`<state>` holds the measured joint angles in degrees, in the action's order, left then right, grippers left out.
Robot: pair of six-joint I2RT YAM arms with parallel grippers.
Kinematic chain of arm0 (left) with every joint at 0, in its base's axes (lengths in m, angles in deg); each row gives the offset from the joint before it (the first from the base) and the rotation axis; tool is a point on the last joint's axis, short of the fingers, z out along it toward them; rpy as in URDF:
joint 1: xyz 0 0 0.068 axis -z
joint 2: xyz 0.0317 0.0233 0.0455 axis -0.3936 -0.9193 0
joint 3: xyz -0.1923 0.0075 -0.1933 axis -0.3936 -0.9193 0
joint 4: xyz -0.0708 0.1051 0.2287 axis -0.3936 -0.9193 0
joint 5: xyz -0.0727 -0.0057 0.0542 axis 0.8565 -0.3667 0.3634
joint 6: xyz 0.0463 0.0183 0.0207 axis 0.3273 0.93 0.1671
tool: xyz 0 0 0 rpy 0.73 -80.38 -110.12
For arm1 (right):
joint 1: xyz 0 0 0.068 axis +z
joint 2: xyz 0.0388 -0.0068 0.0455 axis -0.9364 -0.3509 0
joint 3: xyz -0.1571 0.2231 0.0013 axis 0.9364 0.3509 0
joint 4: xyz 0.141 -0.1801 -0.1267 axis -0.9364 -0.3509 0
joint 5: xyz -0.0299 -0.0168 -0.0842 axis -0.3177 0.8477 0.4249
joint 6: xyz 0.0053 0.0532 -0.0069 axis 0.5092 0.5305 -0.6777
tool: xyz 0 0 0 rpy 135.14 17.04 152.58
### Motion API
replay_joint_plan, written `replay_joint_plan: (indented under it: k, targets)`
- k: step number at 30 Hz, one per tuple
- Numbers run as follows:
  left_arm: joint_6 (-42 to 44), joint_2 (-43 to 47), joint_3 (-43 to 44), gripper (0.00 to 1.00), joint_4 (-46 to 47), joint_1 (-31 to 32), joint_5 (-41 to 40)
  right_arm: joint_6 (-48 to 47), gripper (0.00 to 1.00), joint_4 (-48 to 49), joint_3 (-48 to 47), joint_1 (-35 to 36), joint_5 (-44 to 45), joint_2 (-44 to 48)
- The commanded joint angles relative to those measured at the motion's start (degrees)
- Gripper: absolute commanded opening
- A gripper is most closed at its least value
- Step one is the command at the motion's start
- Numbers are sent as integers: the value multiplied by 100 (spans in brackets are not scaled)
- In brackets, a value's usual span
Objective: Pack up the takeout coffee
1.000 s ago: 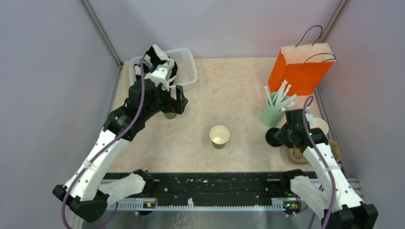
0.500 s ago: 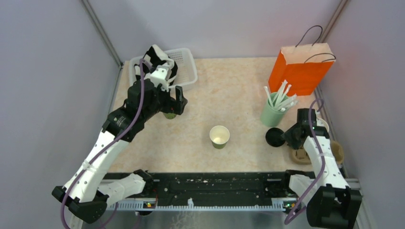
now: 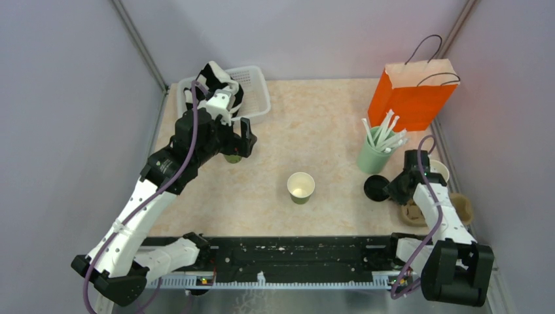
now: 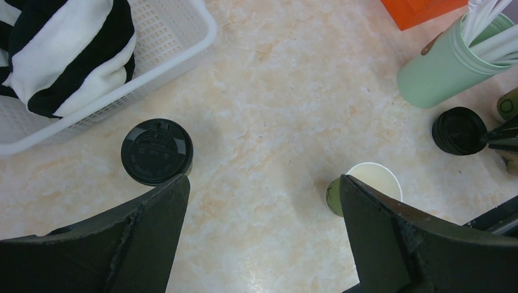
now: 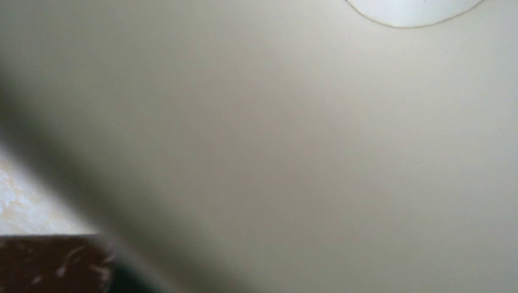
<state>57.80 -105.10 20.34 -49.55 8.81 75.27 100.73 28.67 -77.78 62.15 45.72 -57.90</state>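
The lidded cup (image 4: 157, 151) has raised marks on its black lid, too small to read. The left arm reaches forward and to the right, wrist turned down. The left gripper (image 3: 234, 145) hangs over the table (image 3: 327, 118), jaws spread wide with nothing between them. The lidded cup stands just past one fingertip (image 4: 165, 207), beside the basket (image 3: 256, 91) (a striped cloth (image 4: 61, 55) lies in it). The open cup (image 4: 375, 177), cream inside, stands at the other fingertip (image 4: 366, 207), which partly hides it. The right arm is bent low. The right gripper (image 3: 393, 188) points at the loose lid (image 4: 458, 130) near the tumbler (image 4: 443, 76). Its tips are at the lid's edge, but I cannot tell whether they pinch it. The right wrist view is only a pale blur.
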Motion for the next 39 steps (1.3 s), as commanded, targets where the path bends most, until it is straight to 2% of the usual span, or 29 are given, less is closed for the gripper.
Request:
replay_joint_plan:
  k: [1,11,26,31,39]
  targets:
    - [75,-24,43,98,240,19,-61,-104,27,267,13,-73,22,-84]
    - [101,-10,59,98,232,21,-95,-147,15,354,31,-73,27,-192]
    - [129,-21,86,98,227,29,-122,-187,10,396,93,-69,12,-306]
    - [146,-50,126,98,220,36,-146,-205,0,403,76,-73,-11,-300]
    - [163,-102,156,98,241,85,-170,-231,0,153,-155,-70,10,-202]
